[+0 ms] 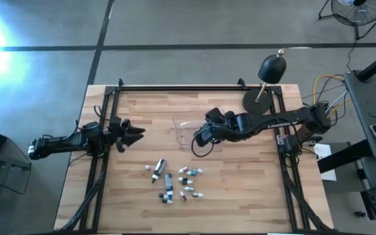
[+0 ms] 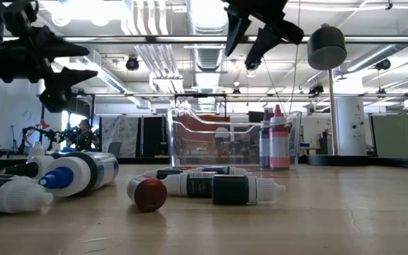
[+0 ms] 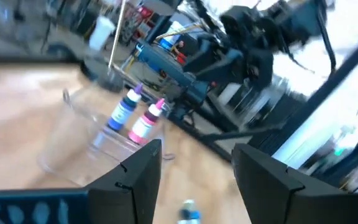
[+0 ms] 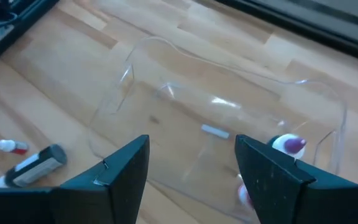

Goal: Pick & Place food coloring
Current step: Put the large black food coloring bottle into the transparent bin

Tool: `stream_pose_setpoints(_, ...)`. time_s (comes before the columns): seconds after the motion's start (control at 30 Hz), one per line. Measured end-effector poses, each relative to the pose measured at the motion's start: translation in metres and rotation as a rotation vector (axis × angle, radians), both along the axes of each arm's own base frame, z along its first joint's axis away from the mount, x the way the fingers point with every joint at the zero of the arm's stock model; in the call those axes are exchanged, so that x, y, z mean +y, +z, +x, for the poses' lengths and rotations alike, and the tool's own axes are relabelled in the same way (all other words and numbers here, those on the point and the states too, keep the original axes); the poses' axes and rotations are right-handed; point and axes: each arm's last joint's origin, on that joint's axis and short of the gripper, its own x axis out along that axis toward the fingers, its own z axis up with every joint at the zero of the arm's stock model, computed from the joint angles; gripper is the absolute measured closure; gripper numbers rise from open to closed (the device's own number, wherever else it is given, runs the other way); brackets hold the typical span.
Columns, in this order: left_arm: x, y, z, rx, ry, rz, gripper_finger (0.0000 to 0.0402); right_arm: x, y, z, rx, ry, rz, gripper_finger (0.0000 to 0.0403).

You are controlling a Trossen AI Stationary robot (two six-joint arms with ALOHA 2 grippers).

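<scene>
Several tiny food coloring bottles (image 1: 175,180) lie on their sides in a loose cluster on the near middle of the table (image 2: 211,188). Two more stand upright inside the clear tub (image 1: 187,130): a blue one with a purple cap (image 3: 124,112) and a pink one (image 3: 146,122), also seen in the low view (image 2: 278,142). My right gripper (image 1: 198,140) hangs open above the tub (image 4: 229,112), holding nothing; its fingers (image 2: 250,42) are well above the rim. My left gripper (image 1: 139,135) waits open at the left, raised off the table (image 2: 76,81).
A black dome lamp (image 1: 272,68) on a round base (image 1: 258,100) stands at the far right corner. Black frame rails (image 1: 103,130) run along the table's left, right and far sides. Bare wood lies between the tub and the left gripper.
</scene>
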Motion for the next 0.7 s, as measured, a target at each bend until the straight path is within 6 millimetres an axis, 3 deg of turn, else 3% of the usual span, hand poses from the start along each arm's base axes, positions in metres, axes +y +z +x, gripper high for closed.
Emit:
stream_pose_setpoints(0.5,0.0,0.0,0.0,-0.032,0.004,-0.243,0.0229,0.053,-0.001,-0.008,-0.1,-0.025,0.201,0.017)
stream_pose_setpoints(0.7,0.0,0.0,0.0,-0.033,-0.003,-0.261,0.0229,0.075,-0.01,-0.016,-0.022,0.018,0.37,0.017)
